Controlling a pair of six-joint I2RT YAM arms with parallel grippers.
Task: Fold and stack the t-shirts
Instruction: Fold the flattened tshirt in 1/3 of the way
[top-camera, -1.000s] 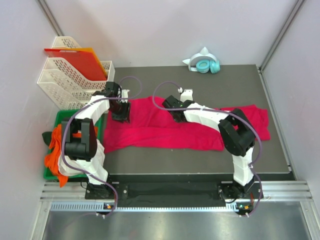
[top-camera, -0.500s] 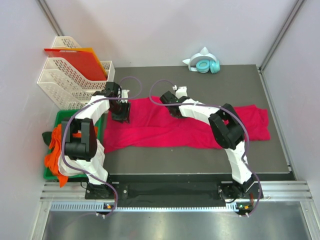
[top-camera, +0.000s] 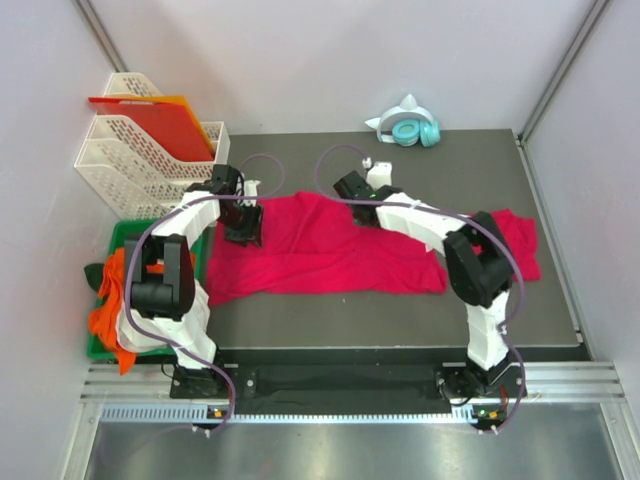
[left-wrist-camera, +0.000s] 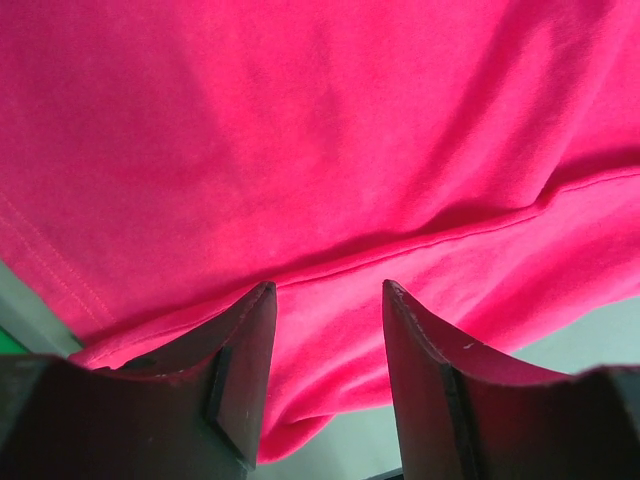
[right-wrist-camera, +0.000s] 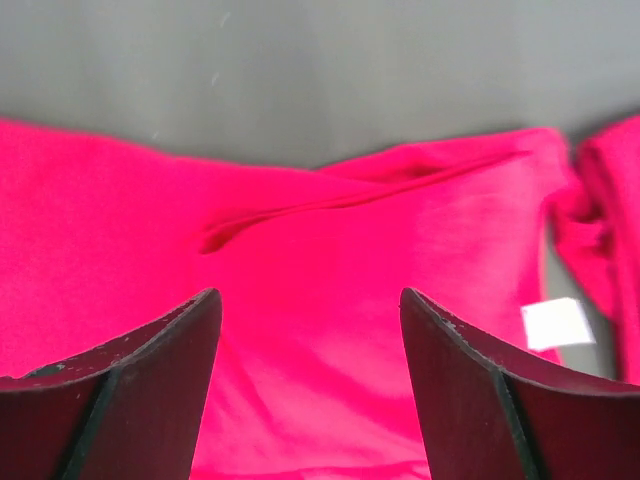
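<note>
Top view: t-shirt laid lengthwise across middle of dark surface, judged spread for folding. Left fingers set at its far-left corner, right fingers at far edge. Second t-shirt bunched at right, judged left waiting. White trays, green bin at left; headphones at back; pale walls around.

Left wrist: left fingers parted over hem, nothing pinched.

Right wrist: right fingers spread wide, empty, above creased t-shirt; white label at right.
</note>
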